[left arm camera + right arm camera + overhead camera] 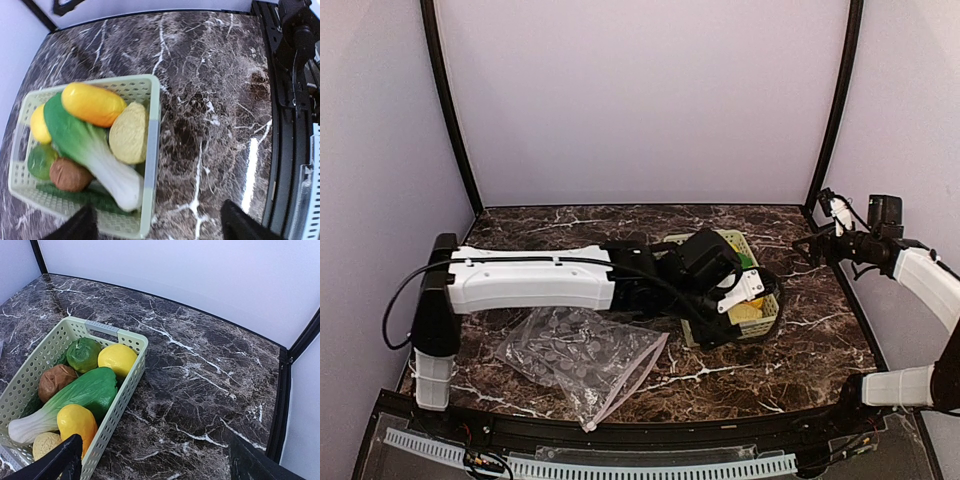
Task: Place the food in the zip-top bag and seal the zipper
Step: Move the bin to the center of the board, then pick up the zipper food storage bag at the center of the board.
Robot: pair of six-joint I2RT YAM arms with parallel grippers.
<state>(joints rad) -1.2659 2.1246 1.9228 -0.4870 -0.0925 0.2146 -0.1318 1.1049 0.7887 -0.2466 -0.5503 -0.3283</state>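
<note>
1. The left gripper [159, 215] is seen spread wide, nothing pinched, with the lower right corner of the light green basket [152, 165] showing between its fingers. The right gripper [155, 460] is likewise spread and empty, off at the upper right of the overhead view.
2. All the food is held in the basket: bok choy [85, 145], lemon [39, 125], orange-yellow piece [92, 102], pale yellow piece [129, 132], red-brown piece [69, 174], green pepper [41, 160].
3. The zip-top bag [575, 350] is laid flat on the bench [800, 340] at lower centre of the overhead view, with its pink zipper [630, 380] along the lower right edge. Whether the mouth is parted cannot be told.
4. Three risks are judged likely — a smooth rounded piece could be squirted from an off-centre grip; the basket could be dragged if its wall is caught; food could be dropped beside a limp, flat bag mouth
</note>
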